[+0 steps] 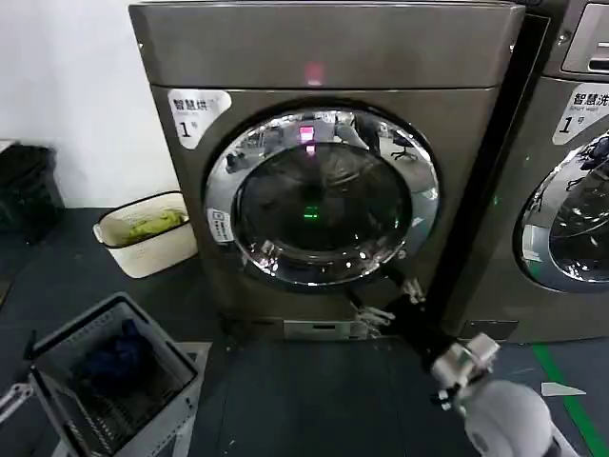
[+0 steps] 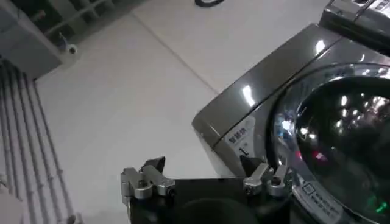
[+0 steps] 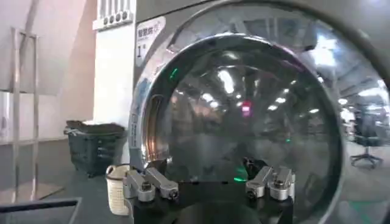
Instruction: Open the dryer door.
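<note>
The dryer door (image 1: 322,198) sits shut, flush in the front of the left machine, its chrome ring facing me. My right gripper (image 1: 385,303) is at the ring's lower right rim, fingers spread wide, gripping nothing. I judge this the approach step: next I must hook the rim and pull outward. My left gripper (image 2: 207,180) waits spread beside the machine.

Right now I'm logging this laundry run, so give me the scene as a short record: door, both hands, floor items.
dryer door: shut against the machine front, chrome ring around dark glass
right hand: open, at the door's lower right rim, gripping nothing
left hand: open, raised beside the machine's upper corner, idle
floor items: cream tub left of the machine; grey basket nearer the robot
</note>
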### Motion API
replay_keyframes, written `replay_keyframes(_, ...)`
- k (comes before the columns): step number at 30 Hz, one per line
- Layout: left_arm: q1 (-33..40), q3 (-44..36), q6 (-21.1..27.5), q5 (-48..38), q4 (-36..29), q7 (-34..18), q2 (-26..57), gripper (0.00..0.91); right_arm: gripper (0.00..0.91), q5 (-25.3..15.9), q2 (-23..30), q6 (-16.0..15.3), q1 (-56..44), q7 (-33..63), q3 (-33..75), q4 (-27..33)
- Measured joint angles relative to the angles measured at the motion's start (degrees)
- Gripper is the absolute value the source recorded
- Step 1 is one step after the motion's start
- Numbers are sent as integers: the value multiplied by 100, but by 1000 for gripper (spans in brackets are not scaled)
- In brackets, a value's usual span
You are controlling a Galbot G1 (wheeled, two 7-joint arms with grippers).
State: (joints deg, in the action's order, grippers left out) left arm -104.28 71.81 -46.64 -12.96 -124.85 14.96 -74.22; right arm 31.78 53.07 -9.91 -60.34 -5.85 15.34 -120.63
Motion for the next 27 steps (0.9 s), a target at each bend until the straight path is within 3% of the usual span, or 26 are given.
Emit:
replay_keyframes(9,-14,16,-19,48,-9,6,-63,907,907,75,103,-4,1188,2,-846,527)
replay_keyframes(27,-72,64,-38,158,-66,5,-184,907,907,66,654,-18,2528,178,-1999,1404)
